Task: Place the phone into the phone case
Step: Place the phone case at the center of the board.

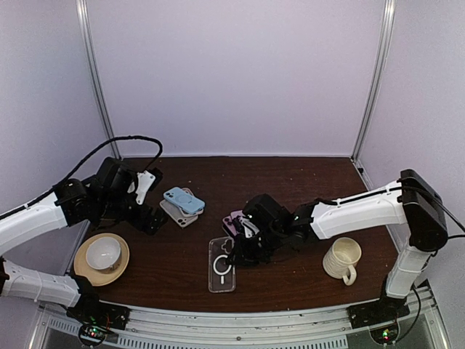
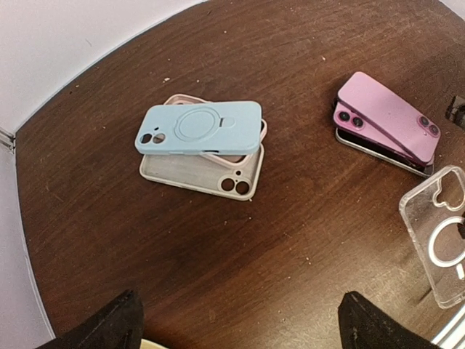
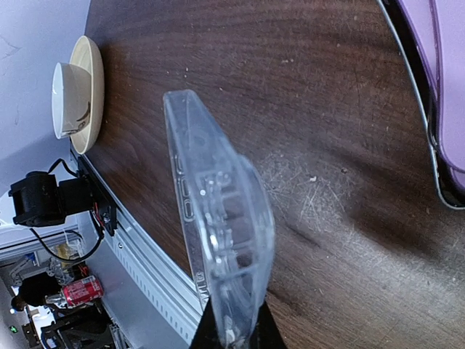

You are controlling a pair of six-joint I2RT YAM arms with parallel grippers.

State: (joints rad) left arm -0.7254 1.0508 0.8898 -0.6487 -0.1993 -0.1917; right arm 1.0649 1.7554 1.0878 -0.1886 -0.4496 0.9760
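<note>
**Right wrist view: clear case pinched by one long side, phone lying just beside it**

The right gripper [image 3: 231, 331] has its fingers pressed together on the long side wall of the clear case [image 3: 218, 233], which runs away from the camera edge-on. The purple phone [image 3: 450, 87] shows at the right border, resting on a second handset [image 2: 378, 151]. From above, the case reaches toward the front edge of the table [image 1: 290, 182], and the phone sits just behind the gripper. Whether the case's far end touches the wood I cannot tell.

The left gripper [image 2: 243, 327] is spread wide and holds nothing. It hovers near a blue case [image 2: 200, 127] lying across a beige case [image 2: 196, 171], well apart from the phone.

A pinch on so thin a rim probably lets the case swivel, so it is best kept low and level, with its hollow side up. The free arm should take only the top phone, not the one beneath. The lens end must meet the camera cut-out. Seating one corner first and then pressing along the edge seems safer than pushing flat.
</note>
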